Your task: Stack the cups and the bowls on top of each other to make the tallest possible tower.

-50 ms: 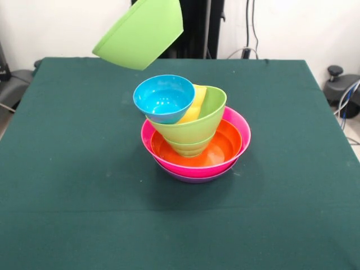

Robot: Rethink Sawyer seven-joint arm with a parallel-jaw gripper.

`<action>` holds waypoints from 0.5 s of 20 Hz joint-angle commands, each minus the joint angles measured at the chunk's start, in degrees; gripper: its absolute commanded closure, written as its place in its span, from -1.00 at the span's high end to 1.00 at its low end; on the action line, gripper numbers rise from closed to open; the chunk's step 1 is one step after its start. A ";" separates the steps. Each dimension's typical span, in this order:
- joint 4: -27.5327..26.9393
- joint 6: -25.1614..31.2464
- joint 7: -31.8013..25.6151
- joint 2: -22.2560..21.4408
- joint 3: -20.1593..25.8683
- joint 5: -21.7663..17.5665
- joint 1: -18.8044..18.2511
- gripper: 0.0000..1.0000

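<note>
A: Gripper state?

B: Cannot tell. The gripper is hidden where the big lime green bowl (138, 34) meets the top edge, so there's no view of the grip. That bowl is in the air, upper left, tilted, with its opening facing up and away from the camera. It touches nothing on the table (67, 169).

A: Where's the tower relative to it?

B: The tower (194, 140) is below the lifted bowl and a bit to its right, with clear air between them. Going left to right:
- The small sky blue bowl (164, 97) is on top. It's tipped toward the camera and hangs over the left side.
- The yellow cup (194, 107) lies on its side, wedged between the blue bowl and the wall of the second lime green bowl (202, 121).
- That lime bowl leans left, nested in another lime green bowl (191, 147) of which only the lower part shows.

A: And the base?

B: The orange bowl (225, 146) holds the lime ones. It sits inside the hot pink bowl (241, 128). Under the pink one, only a sliver of the purple bowl (197, 179) shows. These three sit flat and roughly centred on each other.

A: Anything further right?

B: Bare green cloth there. Off the table edge, cables (350, 98) and a black fixture (336, 72).
</note>
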 commanded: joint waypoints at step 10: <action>13.53 -5.91 -0.99 -4.13 -1.18 1.92 0.23 -1.00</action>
